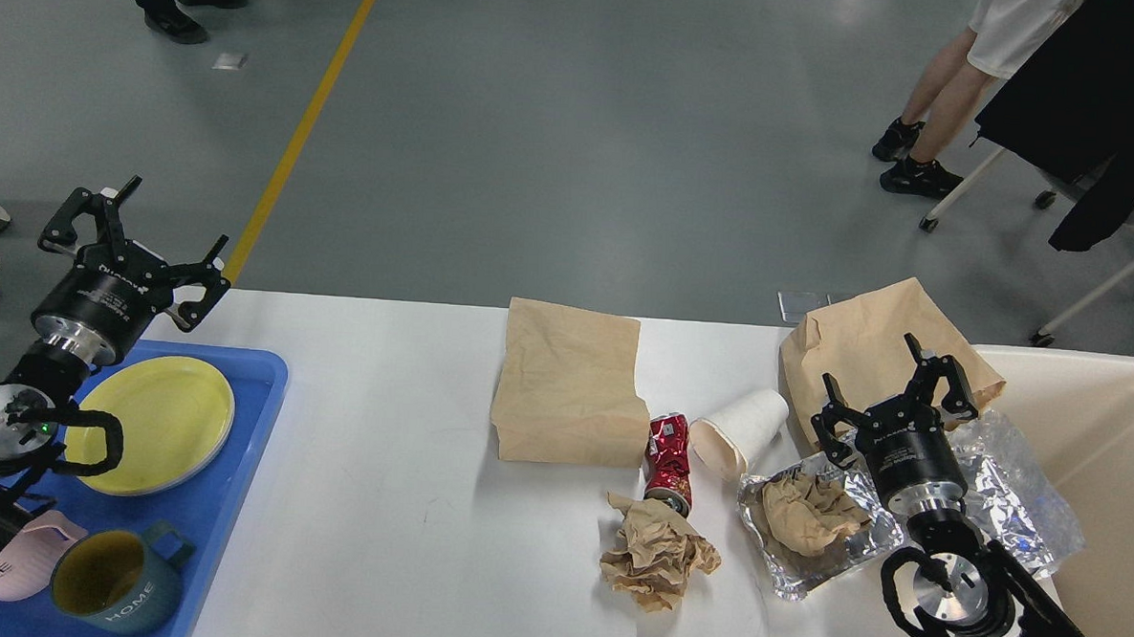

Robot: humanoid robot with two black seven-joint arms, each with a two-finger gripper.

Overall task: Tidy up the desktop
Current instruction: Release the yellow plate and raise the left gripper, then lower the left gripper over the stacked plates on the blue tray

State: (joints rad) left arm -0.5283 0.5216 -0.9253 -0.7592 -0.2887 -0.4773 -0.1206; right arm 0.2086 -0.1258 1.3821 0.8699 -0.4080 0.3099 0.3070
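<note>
Across the lower part of the head view runs the large white rectangular desktop (377, 502) w/ rounded corners, litter grouped center-right on it. Flat tan paper bag (569, 386) lies mid-table; just beside its right lower corner is a crushed red soda can (670, 462), upright-ish, touching or nearly touching a crumpled brown paper wad (657, 555) below it. White paper cup (739, 431) lies on its side right of the can, mouth toward the can. Crinkled silver foil sheet (830, 550) sits further right w/ a 2nd crumpled brown paper ball (810, 514) on it. Second tan paper bag (872, 341), rumpled, at the far right back edge, partly behind the right gripper (894, 400). Right gripper hovers over the foil/bag area, fingers spread apart, nothing between them. Cream rectangular plastic bin (1116, 457) stands off the table's right end. Left side: blue plastic tray (247, 419) on the table's left end holds a yellow round plate (165, 421), a teal mug (115, 581) marked HOME and a pink mug (16, 562), partly cut off by the arm. Left gripper (130, 242) hangs above the tray's back edge, fingers splayed wide, empty. Grey floor behind w/ a yellow line (303, 125); legs of ppl visible top left and top right.
</note>
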